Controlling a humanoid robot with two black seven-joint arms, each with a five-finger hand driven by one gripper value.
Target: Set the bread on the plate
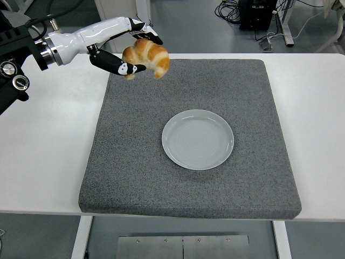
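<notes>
Head view: croissant [148,56] in left hand [125,46], over mat's [135,162] far-left edge

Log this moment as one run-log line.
phase: carry | left hand: grasping croissant, lifted above grey mat far-left corner | plate: empty, mat centre | right arm: out of view

A white bench [48,145] fills most of the view, with a large grey mat [161,183] lying across its middle and reaching almost to the near edge. Beyond the far edge the floor [188,27] is a smooth grey-green. On the far right, black cables [229,9] trail over it beside a dark box [257,13], next to white legs [285,24] of other furniture. A white panel [116,21] and a white post [143,24] stand at the far left. Below the near edge, a grey metal plate [183,247] with screws shows between the bench's white legs [82,237]. The light is even.
</notes>
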